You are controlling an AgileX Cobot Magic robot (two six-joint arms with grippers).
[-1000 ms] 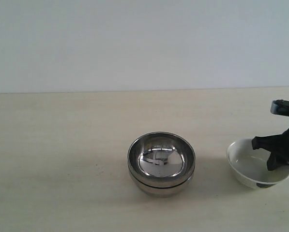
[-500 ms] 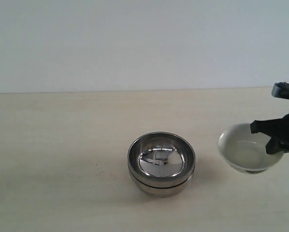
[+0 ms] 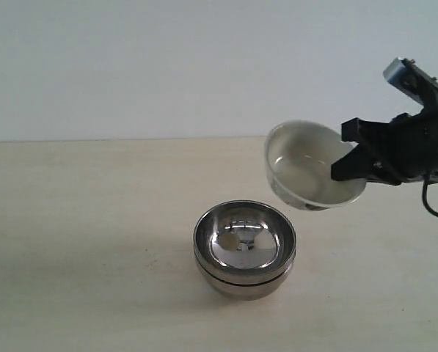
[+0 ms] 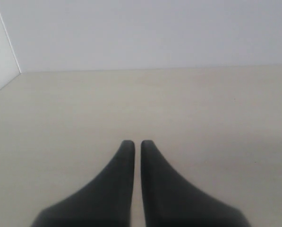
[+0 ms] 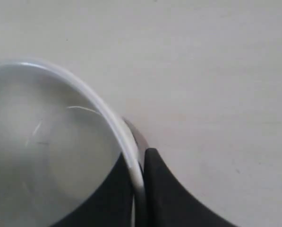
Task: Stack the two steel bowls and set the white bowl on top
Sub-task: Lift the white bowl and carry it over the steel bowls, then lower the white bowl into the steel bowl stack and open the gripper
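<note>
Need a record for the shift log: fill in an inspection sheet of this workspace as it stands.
Surface: pale table, no spills seen.
Job's things: two steel bowls nested at centre; white bowl in the air, tilted, right of the stack, not yet on it.
Clutter: nothing seen.
Tools: right tool clamped on the white bowl's rim; left tool shut, empty.
Cables: one dark cable looping under the right arm.
Surroundings: plain pale wall.

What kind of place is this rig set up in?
Probably a lab test bench, not a kitchen: a bare pale tabletop, a blank wall, and the only props are the stacked steel bowls and the white bowl held by the right claw.
</note>
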